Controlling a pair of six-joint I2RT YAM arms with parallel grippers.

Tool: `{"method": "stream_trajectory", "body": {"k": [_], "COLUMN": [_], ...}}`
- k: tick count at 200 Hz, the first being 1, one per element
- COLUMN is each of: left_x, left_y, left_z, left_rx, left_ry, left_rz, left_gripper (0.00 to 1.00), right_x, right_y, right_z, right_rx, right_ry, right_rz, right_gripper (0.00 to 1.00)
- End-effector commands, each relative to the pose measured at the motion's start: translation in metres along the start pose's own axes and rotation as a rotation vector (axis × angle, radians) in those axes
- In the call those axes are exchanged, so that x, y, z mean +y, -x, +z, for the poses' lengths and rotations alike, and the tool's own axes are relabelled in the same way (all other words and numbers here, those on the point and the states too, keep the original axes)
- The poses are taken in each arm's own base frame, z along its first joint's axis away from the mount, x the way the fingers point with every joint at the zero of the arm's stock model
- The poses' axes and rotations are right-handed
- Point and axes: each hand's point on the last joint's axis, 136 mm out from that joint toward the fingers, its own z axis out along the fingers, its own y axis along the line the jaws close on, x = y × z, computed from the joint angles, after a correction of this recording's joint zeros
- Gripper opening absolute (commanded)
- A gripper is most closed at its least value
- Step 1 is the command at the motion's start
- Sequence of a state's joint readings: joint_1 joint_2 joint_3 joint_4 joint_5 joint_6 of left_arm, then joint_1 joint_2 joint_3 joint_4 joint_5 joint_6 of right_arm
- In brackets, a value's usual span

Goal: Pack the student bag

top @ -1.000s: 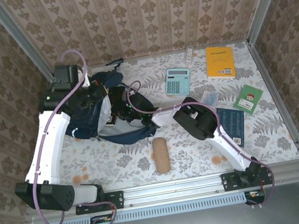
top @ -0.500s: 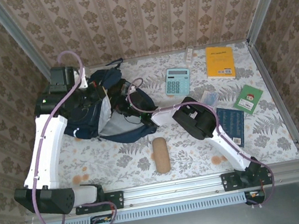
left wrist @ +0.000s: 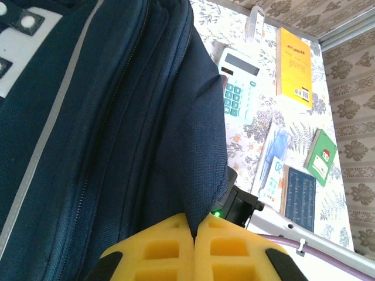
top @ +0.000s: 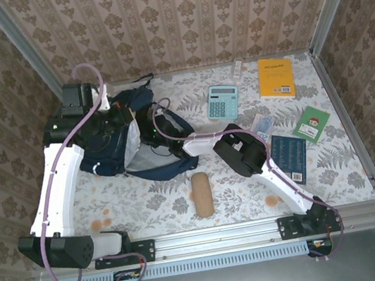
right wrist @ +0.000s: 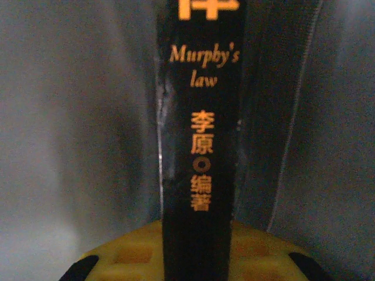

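Observation:
The navy student bag (top: 107, 153) lies at the left of the table, its grey-lined mouth facing right. My left gripper (top: 122, 114) holds up the bag's upper edge; in the left wrist view its yellow pads (left wrist: 170, 249) are shut on a fold of the blue fabric (left wrist: 202, 170). My right gripper (top: 155, 134) reaches into the bag's mouth. In the right wrist view it (right wrist: 196, 249) is shut on a black book (right wrist: 202, 117) with orange lettering, spine towards the camera, with the grey lining (right wrist: 76, 117) around it.
A teal calculator (top: 223, 101), a yellow book (top: 277, 77), a green notebook (top: 312, 123), a dark blue booklet (top: 291, 156) and a small packet (top: 263, 123) lie to the right. A tan cylindrical case (top: 202, 194) lies near the front middle.
My right arm has pushed left, taking the book deeper into the bag. My left arm shifted slightly left at first, still holding the fabric, then held still.

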State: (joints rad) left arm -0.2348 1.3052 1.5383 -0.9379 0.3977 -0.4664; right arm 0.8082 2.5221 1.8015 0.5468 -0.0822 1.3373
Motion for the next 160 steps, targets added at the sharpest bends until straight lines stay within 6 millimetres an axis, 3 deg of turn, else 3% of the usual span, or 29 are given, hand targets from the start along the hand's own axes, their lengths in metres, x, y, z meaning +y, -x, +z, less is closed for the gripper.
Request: {"method": "stream_trajectory", "body": {"k": [1,13,26,73,78,81,130,160], "left_x": [-0.022,-0.017,-0.010,0.015,0.018,0.019,0.043,0.046], "left_y": [0.017,0.018,0.018,0.016,0.016,0.016,0.008,-0.003], "left_z": [-0.025,-0.024,-0.023,-0.013,-0.013,-0.013,-0.002,0.012], "left_rx": [-0.120,-0.126,-0.135,-0.145,-0.148,-0.148,-0.140,-0.125], "left_ry": [-0.086,-0.067,-0.039,0.059,0.070,0.078,0.163,0.131], "left_rz": [0.061,0.054,0.050,0.047,0.049,0.050,0.062,0.031], "left_gripper": [0.00,0.00,0.00,0.00,0.00,0.00,0.00,0.00], "right_x": [0.005,0.006,0.009,0.005,0.004,0.004,0.015,0.026], "right_y": [0.006,0.006,0.007,0.004,0.005,0.005,0.015,0.036], "right_z": [-0.007,-0.014,-0.022,-0.057,-0.063,-0.066,-0.125,-0.174], "right_rx": [0.005,0.017,0.037,0.158,0.161,0.164,0.200,0.182], "right_ry": [-0.029,-0.060,-0.083,-0.194,-0.206,-0.210,-0.270,-0.330], "right_rz": [-0.035,-0.044,-0.056,-0.010,-0.011,-0.014,-0.104,-0.201], "right_gripper": [0.33,0.46,0.55,0.67,0.81,0.83,0.85,0.84]}}
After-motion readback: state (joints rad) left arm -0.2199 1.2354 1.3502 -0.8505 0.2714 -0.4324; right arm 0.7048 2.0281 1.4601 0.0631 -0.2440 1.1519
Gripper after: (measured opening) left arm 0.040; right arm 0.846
